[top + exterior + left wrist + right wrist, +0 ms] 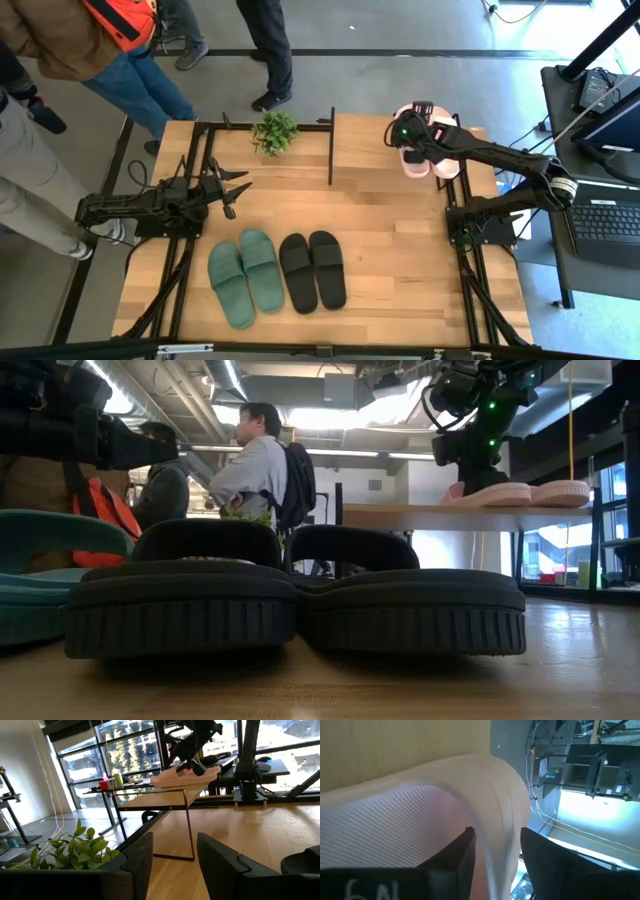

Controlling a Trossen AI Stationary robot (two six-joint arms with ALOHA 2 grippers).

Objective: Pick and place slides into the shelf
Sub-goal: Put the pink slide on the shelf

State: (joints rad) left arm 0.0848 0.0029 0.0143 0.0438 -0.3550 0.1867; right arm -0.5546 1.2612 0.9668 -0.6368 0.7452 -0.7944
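The pink slides (432, 152) lie side by side on the right end of the shelf's plank top (365, 150), soles down, also seen in the low view (520, 492). My right gripper (410, 133) is over the left one of the pair, part open. The green slides (243, 275) and black slides (312, 270) rest flat on the table near its near edge. My left gripper (240, 190) hovers open to the left of the shelf, above the table, touching nothing. My right gripper (497, 832) has the pink slide's strap (492, 810) between its two parted fingers, one finger (455, 855) on the textured inner side and one (545, 860) outside. It comes from above, slanting down. The slide sits flat on the shelf top (400, 515).
A small potted plant (275, 130) stands at the table's far edge, left of the shelf. People (130, 50) stand beyond the far left corner. The black frame rails (465, 270) run along both table sides. Bare wood lies between the shelf and the slides.
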